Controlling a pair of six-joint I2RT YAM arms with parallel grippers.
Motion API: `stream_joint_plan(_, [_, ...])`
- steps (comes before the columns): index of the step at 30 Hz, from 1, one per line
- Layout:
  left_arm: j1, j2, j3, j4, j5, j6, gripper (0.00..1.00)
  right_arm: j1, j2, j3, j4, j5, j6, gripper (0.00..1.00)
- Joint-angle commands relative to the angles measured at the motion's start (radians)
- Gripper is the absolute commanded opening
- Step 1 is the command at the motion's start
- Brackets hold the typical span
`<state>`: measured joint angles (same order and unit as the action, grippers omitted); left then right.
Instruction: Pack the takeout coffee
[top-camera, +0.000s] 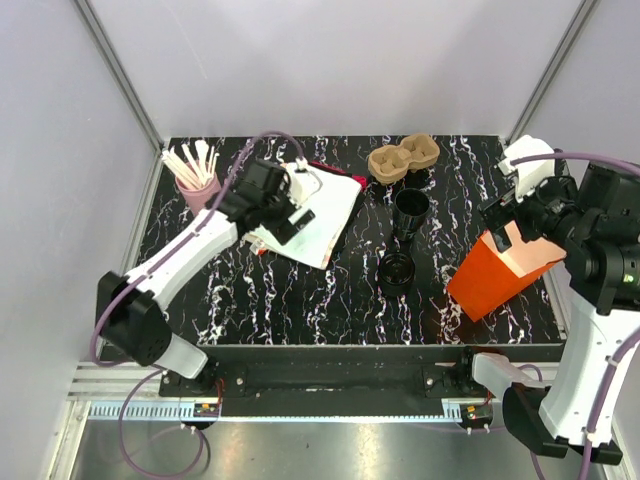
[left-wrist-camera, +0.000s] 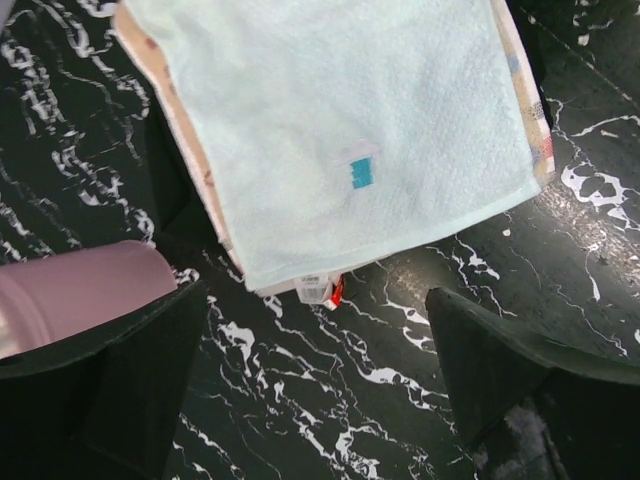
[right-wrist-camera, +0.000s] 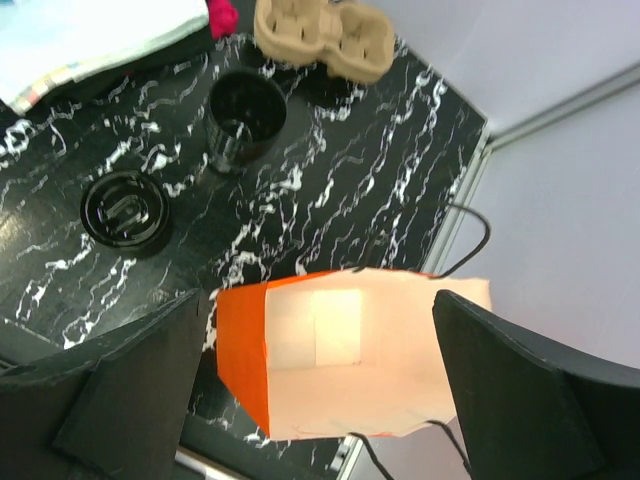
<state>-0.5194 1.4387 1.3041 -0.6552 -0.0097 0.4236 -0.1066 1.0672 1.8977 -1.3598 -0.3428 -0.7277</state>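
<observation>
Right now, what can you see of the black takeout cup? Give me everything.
The black cup is small, round and tapered, and looks glossy, like plastic or coated paper. It stands upright on the marbled table with its mouth open and no lid on. The inside is too dark to tell what it holds. It sits just in front of the cardboard tray, and a round black lid lies apart from it, nearer the arms. Only the table touches it.

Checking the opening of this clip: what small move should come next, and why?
Probably move the open right gripper toward the lid: the black cup stands uncapped, the lid lies beside it, and the orange bag stands open under that gripper.
</observation>
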Motion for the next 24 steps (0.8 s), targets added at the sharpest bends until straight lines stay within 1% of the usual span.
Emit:
stream_joint_plan(1, [-0.056,0.12,0.032,0.057,-0.107,0.02,0.99,0.004,0.004,0.078,-0.203,-0.065,-0.006,1.0])
stream_joint_plan(3, [-0.068,0.205,0.063,0.048,-0.147,-0.014,0.99,0.004,0.01,0.099,-0.202,-0.076,0.004,1.0])
stream_joint_plan(10, [-0.083,0.39,0.141,0.023,-0.196,-0.077,0.99,0.004,0.034,0.156,-0.197,-0.088,0.019,1.0])
stream_joint_plan(15, [-0.083,0.541,0.251,-0.012,-0.23,-0.109,0.99,0.004,0.053,0.19,-0.194,-0.11,0.034,1.0])
stream_joint_plan(18, [-0.082,0.615,0.314,-0.024,-0.207,-0.121,0.99,0.002,0.059,0.201,-0.188,-0.111,0.043,1.0])
stream_joint_plan(22, [-0.076,0.709,0.43,-0.069,-0.113,-0.149,0.99,0.004,0.066,0.205,-0.17,-0.101,0.054,1.0])
stream_joint_plan(24, [-0.07,0.767,0.475,-0.096,-0.101,-0.161,0.99,0.004,0.069,0.208,-0.164,-0.098,0.062,1.0])
